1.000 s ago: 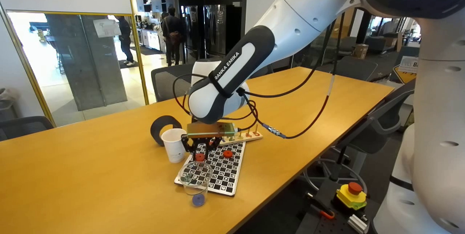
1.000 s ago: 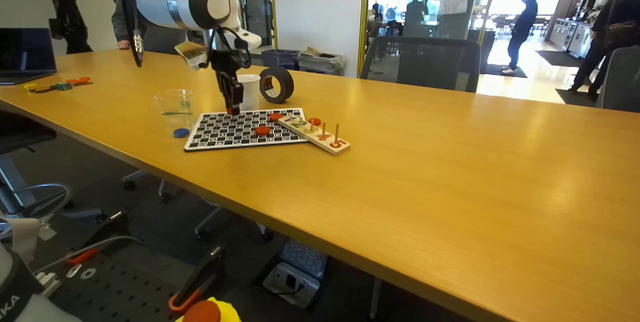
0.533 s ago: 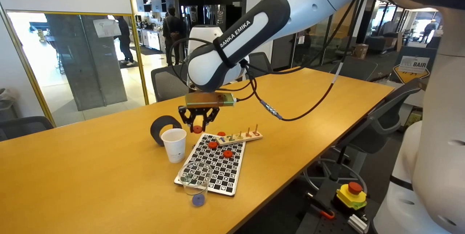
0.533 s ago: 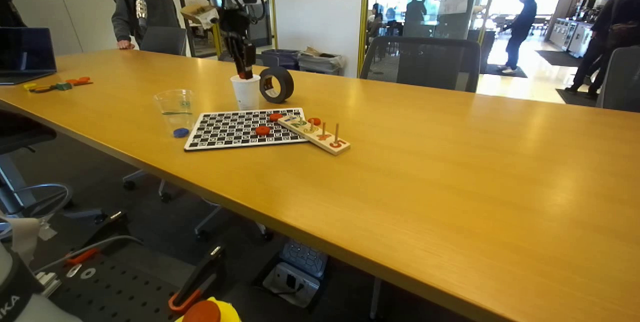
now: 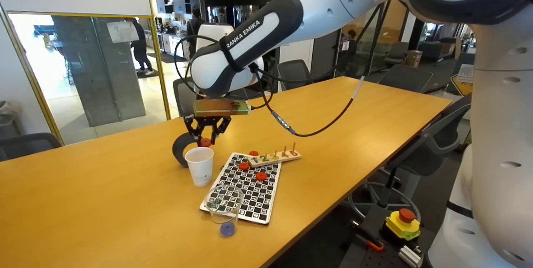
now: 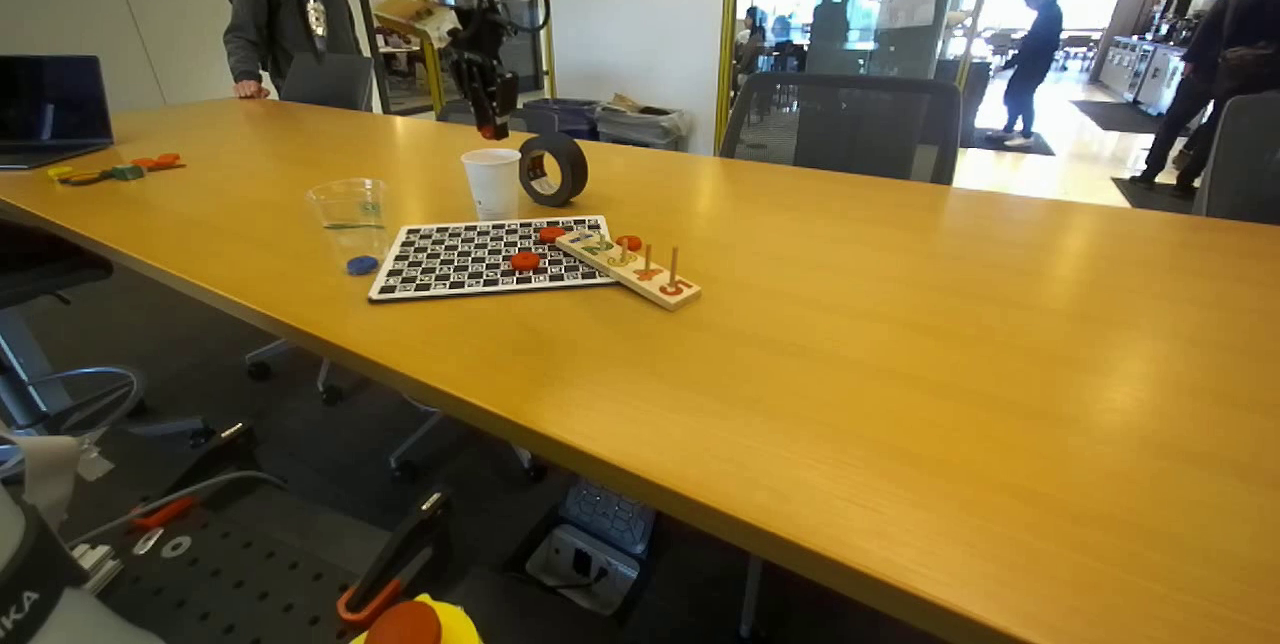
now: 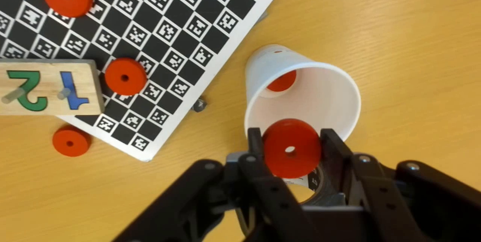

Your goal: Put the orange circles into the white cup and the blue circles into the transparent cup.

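My gripper (image 7: pixel 291 132) is shut on an orange disc (image 7: pixel 292 155), held flat between its fingertips. In the wrist view the held disc overlaps the near rim of the white cup (image 7: pixel 319 99). An orange disc (image 7: pixel 282 81) lies inside that cup. In an exterior view my gripper (image 5: pixel 206 142) hangs just above and behind the upright white cup (image 5: pixel 200 170). Two orange discs (image 5: pixel 261 176) (image 5: pixel 243 166) lie on the checkered board, and another (image 5: pixel 253 153) lies on the table beyond its edge. A blue disc (image 5: pixel 227 229) shows at the bottom of the transparent cup (image 5: pixel 216 212) in both exterior views.
A black tape roll (image 6: pixel 568 169) stands beside the white cup. The checkered board (image 6: pixel 430 274) lies beside both cups. A wooden number block with upright pegs (image 6: pixel 660 289) rests across its corner. A laptop (image 6: pixel 50 104) and tools (image 6: pixel 125 171) lie farther off.
My gripper has risen from low over the board with the orange disc in it. It has moved toward the white cup's mouth. The cups and loose discs have not moved.
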{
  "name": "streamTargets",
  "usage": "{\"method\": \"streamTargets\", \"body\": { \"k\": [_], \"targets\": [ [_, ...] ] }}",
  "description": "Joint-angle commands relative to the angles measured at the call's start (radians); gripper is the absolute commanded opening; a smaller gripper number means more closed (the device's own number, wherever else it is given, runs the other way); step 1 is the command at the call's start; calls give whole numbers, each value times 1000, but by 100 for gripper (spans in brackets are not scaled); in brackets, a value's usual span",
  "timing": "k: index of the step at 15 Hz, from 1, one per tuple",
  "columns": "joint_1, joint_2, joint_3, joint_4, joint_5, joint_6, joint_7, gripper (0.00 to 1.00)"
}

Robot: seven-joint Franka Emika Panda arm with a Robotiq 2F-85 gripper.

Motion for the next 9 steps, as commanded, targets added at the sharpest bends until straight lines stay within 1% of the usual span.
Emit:
{"method": "streamTargets", "body": {
  "k": [1,5,6,7,9],
  "targets": [
    [-13,90,22,126,64,-67,-79,22],
    [-7,137,21,187,80,-125,-102,22],
    [-6,143,19,197,78,-142,-100,67],
    [-5,148,17,208,76,-155,-99,68],
    [-2,147,9,217,61,-176,-91,82]
  ]
}}
